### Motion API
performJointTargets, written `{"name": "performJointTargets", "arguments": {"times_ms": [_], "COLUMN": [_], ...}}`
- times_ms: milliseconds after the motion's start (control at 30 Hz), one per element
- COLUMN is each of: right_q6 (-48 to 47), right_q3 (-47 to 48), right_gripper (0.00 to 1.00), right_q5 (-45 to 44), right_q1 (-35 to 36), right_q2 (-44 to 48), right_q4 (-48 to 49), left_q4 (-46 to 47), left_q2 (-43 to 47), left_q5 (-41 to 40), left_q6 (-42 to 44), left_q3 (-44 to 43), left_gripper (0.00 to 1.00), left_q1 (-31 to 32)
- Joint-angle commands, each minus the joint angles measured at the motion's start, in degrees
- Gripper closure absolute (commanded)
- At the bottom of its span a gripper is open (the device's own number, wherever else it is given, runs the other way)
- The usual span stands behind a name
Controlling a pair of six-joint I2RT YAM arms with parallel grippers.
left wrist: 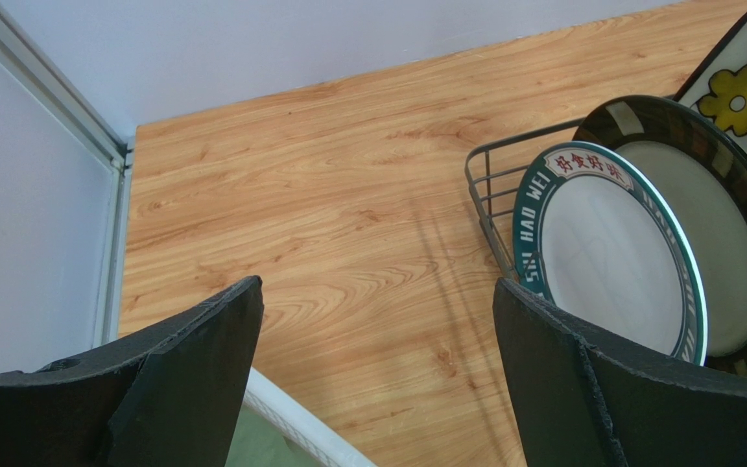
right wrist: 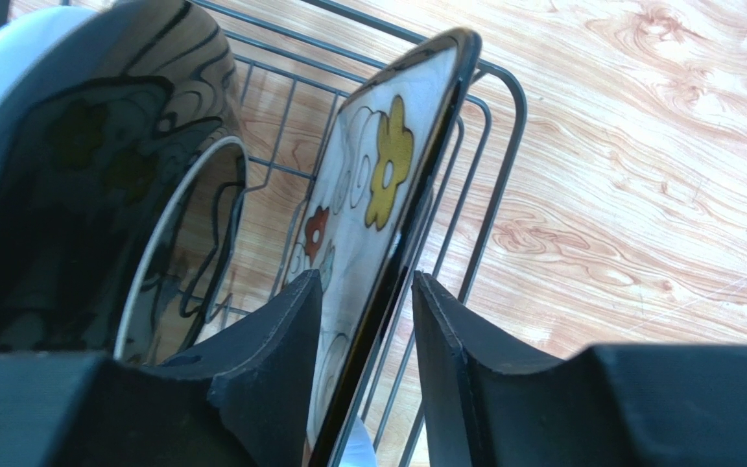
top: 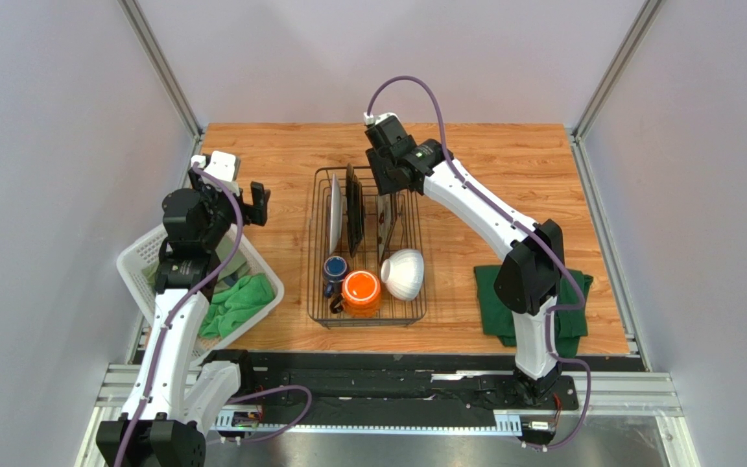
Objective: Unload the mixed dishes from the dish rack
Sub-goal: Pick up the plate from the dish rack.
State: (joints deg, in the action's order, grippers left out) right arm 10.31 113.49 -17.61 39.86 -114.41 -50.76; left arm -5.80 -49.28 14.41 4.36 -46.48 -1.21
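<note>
- Currently the black wire dish rack [top: 368, 322] on the wooden desk [top: 504, 165] holds upright plates at the far end, and an orange mug [top: 360, 290], dark blue mug [top: 335, 269] and white ribbed bowl [top: 403, 272] nearer.
- The square cream floral plate [right wrist: 368, 214] stands on edge, running near-to-far, with its face to the left.
- The right claw [right wrist: 366, 279] straddles its rim; I cannot tell whether it pinches.
- The left claw [left wrist: 377, 287] is spread and empty.

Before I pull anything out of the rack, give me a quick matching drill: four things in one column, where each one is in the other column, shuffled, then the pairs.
1. orange mug
2. square floral plate
3. white ribbed bowl
4. left gripper

A. near right corner of the dish rack
B. open, left of the rack, holding nothing
C. between the fingers of the right gripper
D. near edge of the rack, beside the dark blue mug

Pairs: 1-D, 2-C, 3-A, 4-B
</note>
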Motion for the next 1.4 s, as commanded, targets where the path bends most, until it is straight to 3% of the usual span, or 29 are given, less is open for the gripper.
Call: {"name": "performJointTargets", "arguments": {"times_ms": [0,667,1367], "right_q6": [1.2,0.5,-5.6], "right_q3": [3.6,4.5,16.1], "right_gripper": [1.0,1.0,1.0], "right_q5": [0.7,0.9,-4.9], "right_q1": [0.8,1.0,0.8], "right_q2": [-0.6,-0.5,-1.3], "right_q4": [-0.9,-1.4,-4.1], "left_q4": [1.1,1.4,0.9], "left_q2": [0.9,0.5,0.6], "left_q5": [-0.4,-0.4,-1.8], "left_q6": [0.2,0.4,1.5], "left_q3": [0.0,0.2,-0.3], "left_gripper": [0.04,0.04,0.05], "left_q1": [0.1,0.1,0.1]}}
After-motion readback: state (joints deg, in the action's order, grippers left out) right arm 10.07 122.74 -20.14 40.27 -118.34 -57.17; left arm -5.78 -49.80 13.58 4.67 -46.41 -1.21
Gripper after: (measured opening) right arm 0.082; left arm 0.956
